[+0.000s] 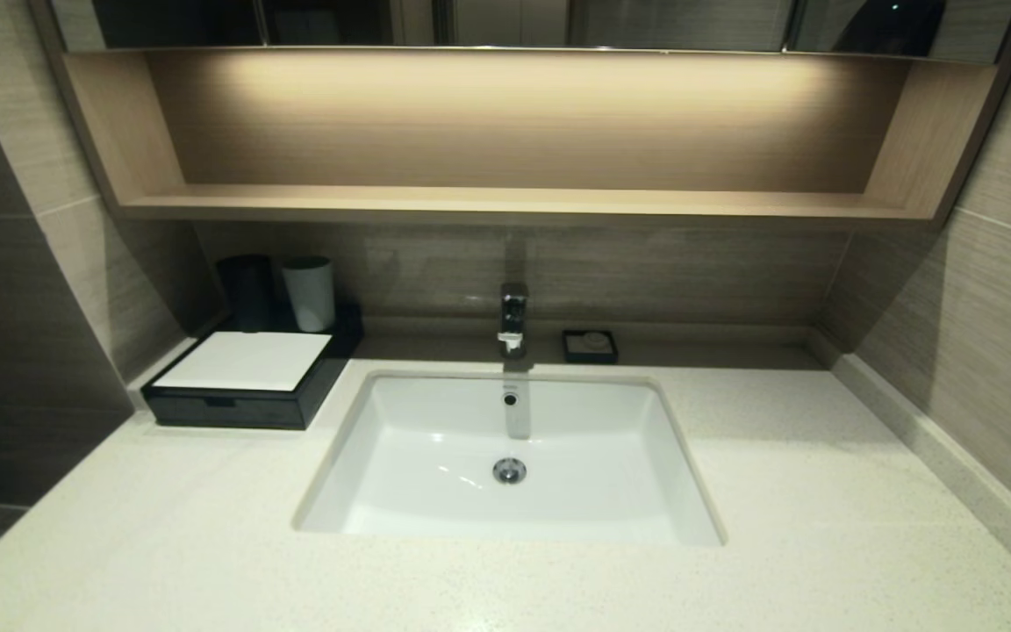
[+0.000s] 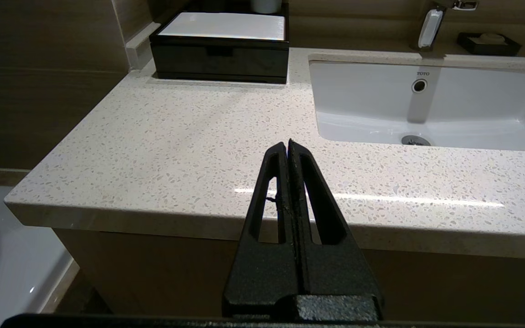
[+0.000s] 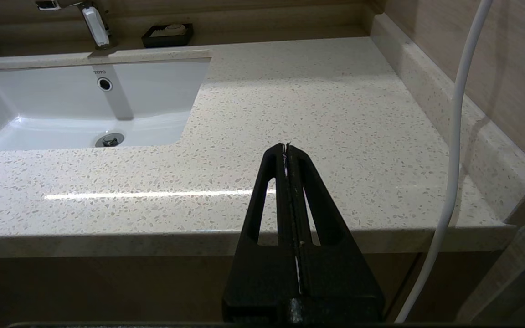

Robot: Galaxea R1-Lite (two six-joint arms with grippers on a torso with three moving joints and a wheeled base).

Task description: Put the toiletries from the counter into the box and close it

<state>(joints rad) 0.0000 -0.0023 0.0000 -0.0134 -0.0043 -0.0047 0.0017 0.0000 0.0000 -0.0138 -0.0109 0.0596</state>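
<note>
Speckled cream stone is all the desk (image 1: 821, 491) shows around the white sink (image 1: 400, 509): no wrapped toiletries lie on it in any view. The box (image 1: 242, 386) sits at the desk's far left corner against the wall, drawer front flush with its body and the notch facing the robot, flat white top panel bare. Behind it stand a black cup (image 1: 247, 290) and a white cup (image 1: 309, 292); a small black soap dish (image 1: 590, 346) rests beside the faucet (image 1: 513, 318).

Neither arm appears in the head view. The left end effector (image 2: 288, 143) hangs off the desk's front edge with its two fingers pressed flat together, gripping nothing. The right end effector (image 3: 286, 146) is likewise pinched closed and empty, off the front edge on the far side of the sink, with a white cable (image 3: 456, 136) hanging beside it.

From the left end effector the box lies ahead and a little to the left, well apart, its long side running across the line of approach. The left arm is clearly the nearer one; the right would have to cross the whole sink.

Judging by the closed drawer and bare stone, the task looks finished, with both arms parked.
</note>
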